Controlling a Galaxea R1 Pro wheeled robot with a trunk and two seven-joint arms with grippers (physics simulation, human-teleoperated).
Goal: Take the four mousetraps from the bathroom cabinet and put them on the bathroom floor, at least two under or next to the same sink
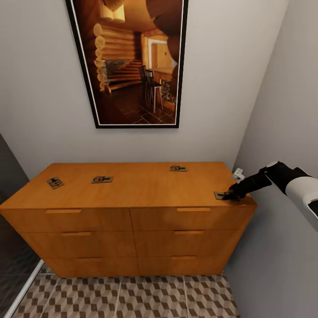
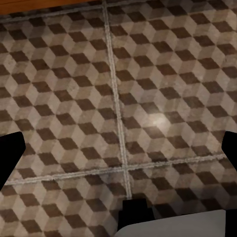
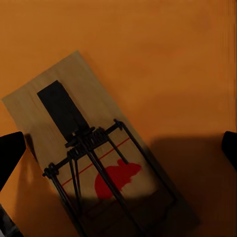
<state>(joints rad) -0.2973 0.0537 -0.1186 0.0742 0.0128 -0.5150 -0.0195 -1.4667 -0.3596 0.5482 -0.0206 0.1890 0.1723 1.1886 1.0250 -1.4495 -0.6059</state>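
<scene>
**Inspector:** Mousetraps, four counted, all lying flat on top of the cabinet (image 1: pixel 132 194). One (image 1: pixel 54 182) near the left edge; a second (image 1: pixel 102 179) just right of it, left of centre; a third (image 1: pixel 178 168) close to the back edge, right of centre; the fourth (image 1: pixel 222 194) at the front right corner.

**Clerk:** And the arms?

**Inspector:** The right gripper (image 1: pixel 230 195) sits over that fourth trap, its tips at or on the board. In the right wrist view the same trap (image 3: pixel 94 148) lies between the two dark fingertips (image 3: pixel 10 155), which stand wide apart at either side of the frame, not touching it. Tan board, dark wire parts, red mouse mark. The left gripper (image 2: pixel 121 148) is likewise spread, pointing down at the bathroom floor (image 2: pixel 163 89), holding nothing.

**Clerk:** Surroundings?

**Inspector:** Cabinet has six drawers, all shut, in two columns of three. It stands against the back wall, its right end close to the side wall. One framed picture (image 1: pixel 132 62) of a log interior hangs above it. A small white fitting (image 1: pixel 238 174) shows on the side wall just behind the right gripper. Cube-patterned tiles (image 1: pixel 128 298) run along the cabinet's foot.
</scene>
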